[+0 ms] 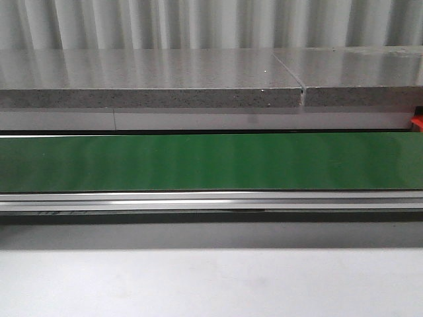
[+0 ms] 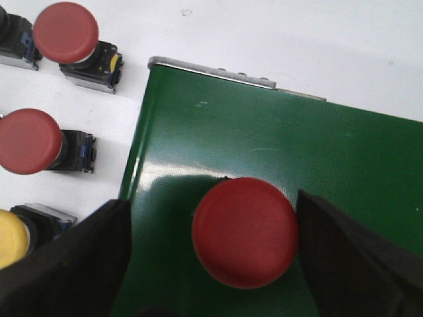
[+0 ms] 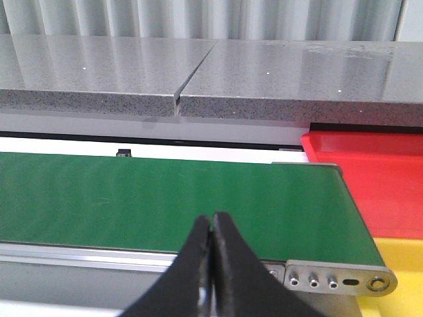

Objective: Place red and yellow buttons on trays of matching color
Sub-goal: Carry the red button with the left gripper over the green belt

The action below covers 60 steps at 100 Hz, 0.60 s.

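Observation:
In the left wrist view a red button [image 2: 244, 232] stands on the green conveyor belt [image 2: 297, 145], close to the belt's end. My left gripper [image 2: 213, 221] is open around it. One finger [image 2: 357, 264] is at the cap's edge, and the other finger [image 2: 66, 264] stands well apart from it. Two more red buttons [image 2: 65, 32] [image 2: 30, 140] and a yellow button [image 2: 10, 239] lie on the white table beside the belt. My right gripper [image 3: 213, 221] is shut and empty above the belt's near edge. A red tray [image 3: 377, 178] and a yellow tray [image 3: 400, 271] sit past that end of the belt. Neither gripper shows in the front view.
The green belt [image 1: 211, 162] runs across the front view with a metal rail [image 1: 211, 200] along its near side. A grey stone ledge [image 1: 152, 86] lies behind it. A red corner [image 1: 417, 123] shows at the far right. The belt's end bracket [image 3: 337, 281] carries screws.

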Tool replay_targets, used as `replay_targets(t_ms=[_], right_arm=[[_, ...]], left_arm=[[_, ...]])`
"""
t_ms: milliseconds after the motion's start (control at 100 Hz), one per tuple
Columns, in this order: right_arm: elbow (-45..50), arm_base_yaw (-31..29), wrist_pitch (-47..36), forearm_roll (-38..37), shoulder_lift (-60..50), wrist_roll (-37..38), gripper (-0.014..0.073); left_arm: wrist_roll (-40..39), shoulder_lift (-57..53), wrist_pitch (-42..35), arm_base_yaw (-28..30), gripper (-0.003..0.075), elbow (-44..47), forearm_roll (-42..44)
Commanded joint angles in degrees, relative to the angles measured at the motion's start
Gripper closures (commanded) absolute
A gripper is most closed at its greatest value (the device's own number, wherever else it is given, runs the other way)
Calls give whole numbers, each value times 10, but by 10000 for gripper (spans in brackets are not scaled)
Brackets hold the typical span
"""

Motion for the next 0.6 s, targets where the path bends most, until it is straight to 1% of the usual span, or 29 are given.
replay_targets(t_ms=[0, 150, 260, 310, 430, 590], right_arm=[[-8, -1, -44, -1, -3, -1, 660], [-8, -1, -44, -1, -3, -1, 660], [-8, -1, -44, -1, -3, -1, 660], [-8, -1, -44, -1, -3, -1, 660], [-8, -1, -44, -1, -3, -1, 660], [-8, -1, -44, -1, -3, -1, 660]], left_arm=[[-1, -16, -21, -3, 206, -30, -4], [4, -16, -2, -3, 206, -68, -14], [49, -21, 15, -3, 206, -99, -56], [54, -26, 16, -3, 206, -106, -71], [54, -53, 7, -3, 206, -105, -82], [52, -90, 23, 8, 206, -90, -80]])
